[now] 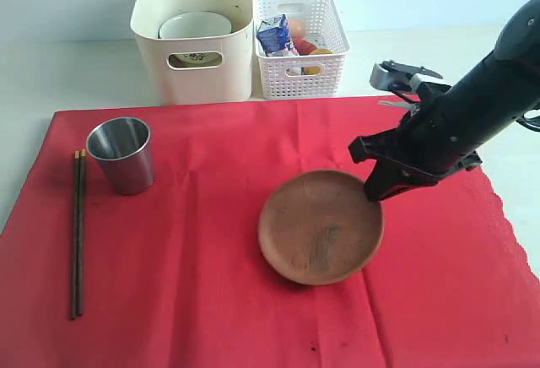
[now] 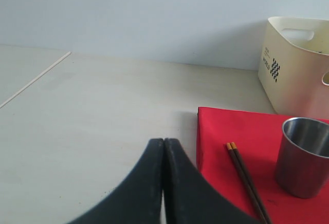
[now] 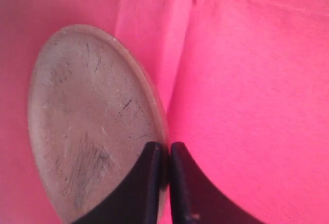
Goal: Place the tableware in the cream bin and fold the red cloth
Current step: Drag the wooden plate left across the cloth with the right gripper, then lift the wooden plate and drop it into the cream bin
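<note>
A round brown wooden plate [image 1: 320, 226] [image 3: 87, 116] is held tilted over the red cloth [image 1: 211, 300] [image 3: 247, 80] [image 2: 226, 131], right of centre. My right gripper [image 1: 375, 191] [image 3: 164, 149] is shut on the plate's right rim, one finger inside and one outside. Left on the cloth stand a steel cup [image 1: 122, 154] [image 2: 303, 157] and dark chopsticks [image 1: 78, 233] [image 2: 247, 180]. The cream bin [image 1: 196, 35] [image 2: 293, 64] at the back holds a pale bowl [image 1: 195, 26]. Over bare table left of the cloth, my left gripper [image 2: 163, 142] is shut and empty.
A white lattice basket [image 1: 299, 43] with a blue carton [image 1: 274, 35] and other food stands right of the bin. The pale table [image 1: 67, 73] [image 2: 92, 111] surrounds the cloth. A silver item [image 1: 393, 104] lies behind the right arm on the cloth's far edge.
</note>
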Controlling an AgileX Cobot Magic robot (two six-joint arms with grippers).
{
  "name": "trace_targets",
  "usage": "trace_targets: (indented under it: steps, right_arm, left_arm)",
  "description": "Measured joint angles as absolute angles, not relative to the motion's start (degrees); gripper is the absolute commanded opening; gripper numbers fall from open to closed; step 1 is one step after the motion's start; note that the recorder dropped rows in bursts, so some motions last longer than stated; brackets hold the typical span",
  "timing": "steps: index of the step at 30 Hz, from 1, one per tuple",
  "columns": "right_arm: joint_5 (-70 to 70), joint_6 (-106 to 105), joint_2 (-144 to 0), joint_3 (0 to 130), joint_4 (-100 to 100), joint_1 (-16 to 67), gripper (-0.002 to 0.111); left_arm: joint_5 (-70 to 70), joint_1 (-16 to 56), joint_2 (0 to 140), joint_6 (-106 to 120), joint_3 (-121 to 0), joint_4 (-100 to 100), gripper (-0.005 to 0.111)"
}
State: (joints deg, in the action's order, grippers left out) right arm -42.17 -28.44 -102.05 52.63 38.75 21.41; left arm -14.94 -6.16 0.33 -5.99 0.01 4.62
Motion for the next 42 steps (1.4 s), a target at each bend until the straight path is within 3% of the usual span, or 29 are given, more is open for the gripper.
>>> trace_targets:
  steps: [10,18,22,34,39,40,42]
  right_arm:
    - [-38.8,-28.4,-107.6,52.8,48.4,21.4,0.001]
    - [-37.9,-28.4,-108.2,52.8,48.6,21.4,0.034]
    - [-37.9,-28.6,-108.2,52.8,48.6,21.4,0.041]
    - [-37.3,-33.9,-110.6,52.8,50.1,24.7,0.038]
    - [-35.7,-35.1,-110.7,52.8,50.3,25.3,0.012]
    - [-35.4,-35.2,-110.7,52.8,50.3,25.3,0.000]
    - [-35.2,-35.2,-110.7,52.8,51.4,25.3,0.000]
  left_arm:
    - [-14.9,-6.2,0.3,-6.0,0.0,4.6,0.001]
    - [-14.9,-6.2,0.3,-6.0,0.0,4.6,0.001]
    - [-14.9,-6.2,0.3,-6.0,0.0,4.6,0.001]
    - [-14.9,-6.2,0.3,-6.0,0.0,4.6,0.001]
    - [-14.9,-6.2,0.3,-6.0,0.0,4.6,0.001]
    - [-14.9,-6.2,0.3,-6.0,0.0,4.6,0.001]
    - [-14.9,-6.2,0.3,-6.0,0.0,4.6,0.001]
